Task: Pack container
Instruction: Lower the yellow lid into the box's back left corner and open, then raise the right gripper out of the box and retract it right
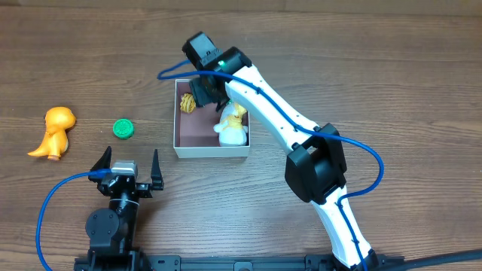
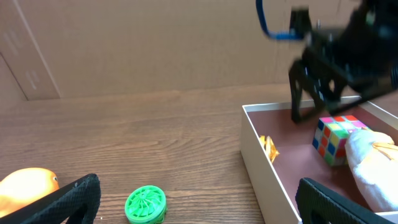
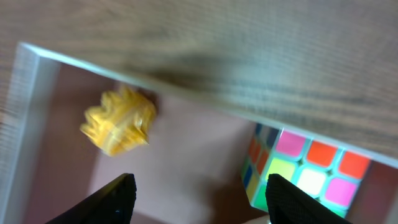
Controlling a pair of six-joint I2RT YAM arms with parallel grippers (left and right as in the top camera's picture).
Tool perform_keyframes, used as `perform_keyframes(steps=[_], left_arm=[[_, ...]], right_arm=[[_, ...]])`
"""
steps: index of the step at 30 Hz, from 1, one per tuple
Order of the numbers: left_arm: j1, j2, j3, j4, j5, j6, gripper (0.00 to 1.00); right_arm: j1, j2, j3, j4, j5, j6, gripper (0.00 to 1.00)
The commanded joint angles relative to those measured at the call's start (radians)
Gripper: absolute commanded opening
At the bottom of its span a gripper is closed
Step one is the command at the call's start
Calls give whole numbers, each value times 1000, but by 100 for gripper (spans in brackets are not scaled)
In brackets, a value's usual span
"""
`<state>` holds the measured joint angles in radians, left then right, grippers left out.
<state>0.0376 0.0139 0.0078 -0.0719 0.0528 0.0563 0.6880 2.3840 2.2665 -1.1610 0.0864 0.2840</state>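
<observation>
The container (image 1: 211, 150) is a square white-walled box with a pinkish-brown floor, at the table's middle. It also shows in the left wrist view (image 2: 261, 162) and the right wrist view (image 3: 31, 93). Inside lie a small yellow spiky toy (image 3: 118, 121), a colourful puzzle cube (image 3: 305, 174) and a white and yellow plush toy (image 1: 232, 126). My right gripper (image 1: 203, 94) hangs open and empty over the box's far part, jaws (image 3: 202, 199) above the floor. My left gripper (image 1: 126, 169) is open and empty near the front edge. A green wheel-like disc (image 1: 123, 129) lies left of the box.
An orange dinosaur toy (image 1: 54, 132) lies at the far left, its edge showing in the left wrist view (image 2: 25, 190). The green disc (image 2: 145, 205) lies between my left jaws' line of sight. A blue cable (image 1: 361, 162) loops off the right arm.
</observation>
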Motion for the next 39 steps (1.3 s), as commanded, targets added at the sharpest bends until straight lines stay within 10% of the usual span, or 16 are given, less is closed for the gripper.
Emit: perform_keyframes(steps=[1, 15, 22, 29, 39], left_arm=[[8, -3, -3, 0, 14, 15, 100], [8, -3, -3, 0, 14, 15, 100], [8, -3, -3, 0, 14, 15, 100], [8, -3, -3, 0, 14, 15, 100], [8, -3, -3, 0, 14, 15, 100]], right_arm=[[-4, 3, 106, -19, 10, 0, 69], [-2, 3, 346, -132, -86, 0, 69], [-1, 3, 330, -139, -169, 0, 34], [3, -5, 334, -144, -256, -1, 24], [-36, -99, 349, -242, 151, 35, 25]])
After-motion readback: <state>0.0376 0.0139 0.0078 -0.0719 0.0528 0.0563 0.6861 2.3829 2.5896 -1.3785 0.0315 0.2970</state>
